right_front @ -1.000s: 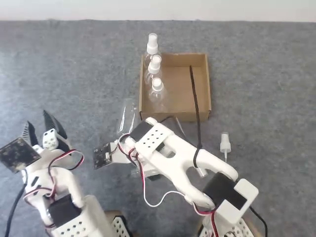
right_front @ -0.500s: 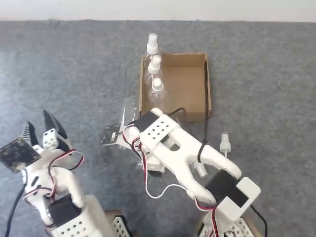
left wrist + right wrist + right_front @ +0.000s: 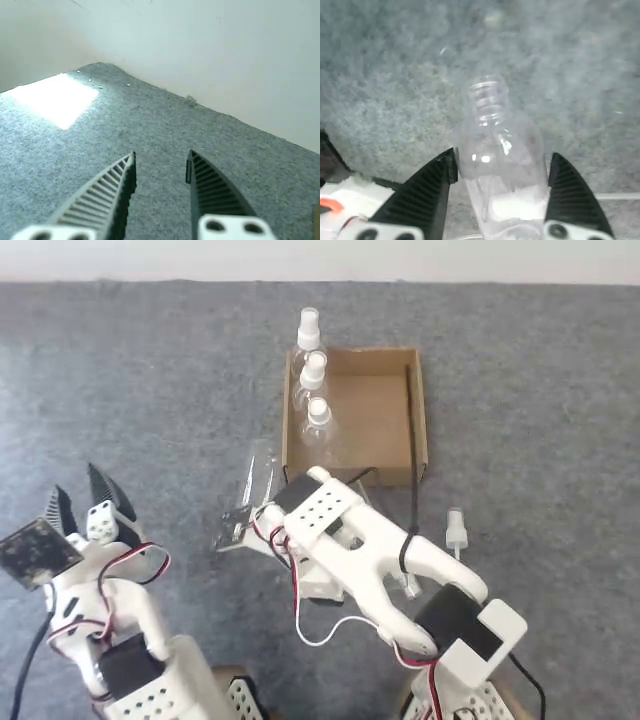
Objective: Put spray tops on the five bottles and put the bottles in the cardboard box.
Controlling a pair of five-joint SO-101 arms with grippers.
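A clear bottle (image 3: 258, 472) with no top lies on the grey carpet just left of the cardboard box (image 3: 372, 410). In the right wrist view, another clear bottle (image 3: 492, 115) lies with its threaded neck pointing away, between the fingers of my open right gripper (image 3: 502, 160), one finger on each side of its body. Two bottles with spray tops (image 3: 318, 422) stand inside the box along its left wall. A third topped bottle (image 3: 307, 335) stands at the box's far left corner. A loose spray top (image 3: 456, 530) lies right of the right arm (image 3: 345, 535). My left gripper (image 3: 160, 172) is open and holds nothing.
The left arm (image 3: 90, 540) stays at the front left, its gripper raised towards the wall. A black cable (image 3: 412, 430) hangs from the right arm across the box's right side. Something small and clear (image 3: 408, 586) pokes out from under the right arm.
The right arm has shifted its wrist slightly to the right and turned it a little. The bottle just left of the box and the left arm have not moved.
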